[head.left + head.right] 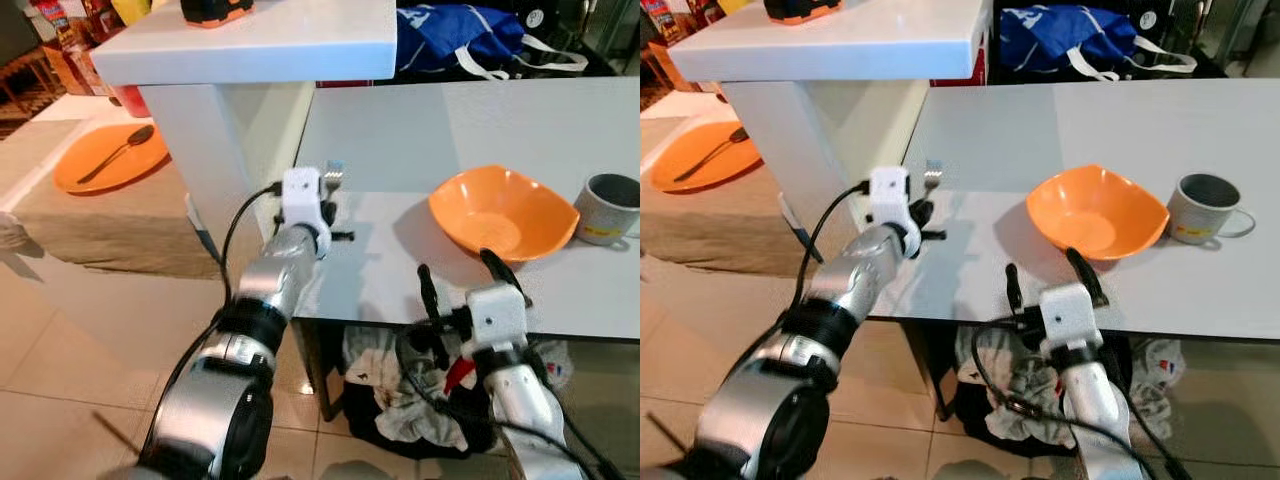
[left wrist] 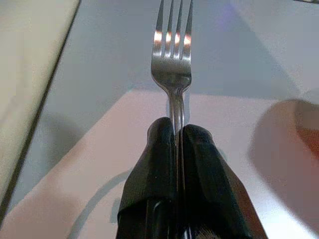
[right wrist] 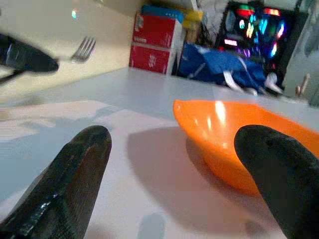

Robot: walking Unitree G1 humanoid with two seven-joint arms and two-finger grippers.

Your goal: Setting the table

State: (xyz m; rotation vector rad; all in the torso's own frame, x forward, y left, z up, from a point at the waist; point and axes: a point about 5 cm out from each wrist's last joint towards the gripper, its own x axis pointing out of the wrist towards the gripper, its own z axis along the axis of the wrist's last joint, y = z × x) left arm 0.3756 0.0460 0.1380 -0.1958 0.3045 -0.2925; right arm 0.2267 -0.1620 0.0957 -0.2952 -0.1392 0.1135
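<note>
Steel four-tined fork [image 2: 172,64] pinched by handle between pressed-together black fingers of left gripper [image 2: 178,133], held above near left part of grey tabletop [image 1: 480,125], tines pointing away from robot. Right gripper [image 1: 462,272] fingers spread wide, low at table's near edge, just before orange squarish plastic bowl [image 1: 503,212]. Grey metal mug [image 1: 608,208] right of bowl, close beside it.
</note>
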